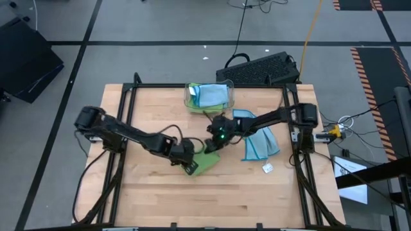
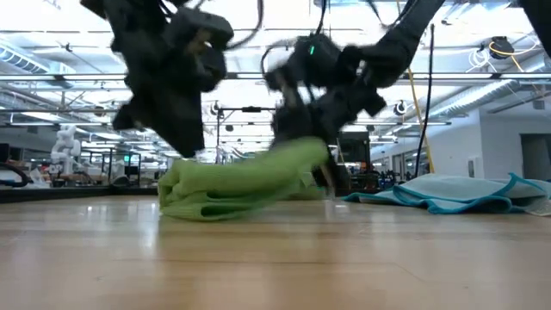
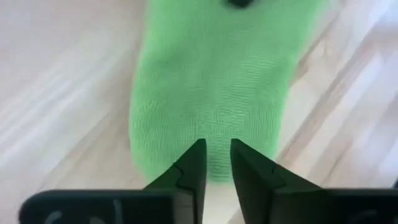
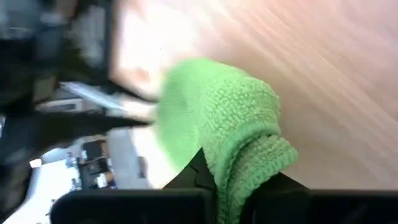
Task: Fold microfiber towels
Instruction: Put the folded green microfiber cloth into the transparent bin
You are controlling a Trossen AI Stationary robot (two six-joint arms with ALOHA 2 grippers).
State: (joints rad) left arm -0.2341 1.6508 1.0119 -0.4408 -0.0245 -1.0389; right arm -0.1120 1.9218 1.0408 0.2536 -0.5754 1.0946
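The lime green towel lies half folded near the middle of the counter, with the left gripper empty above it, its fingers slightly open, and the right gripper clamped tight on one edge. To fold it well, I judge the right should carry its edge over level to meet the opposite end, keeping the cloth taut and the corners matched. A light blue towel lies crumpled close beside the right arm, and the clear bin of more cloths sits behind; both could snag a wide sweep.

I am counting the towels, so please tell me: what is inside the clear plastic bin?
Inside the clear plastic bin the high view shows light blue towel fabric, bunched. How many towels it is, or what lies below it, cannot be seen.
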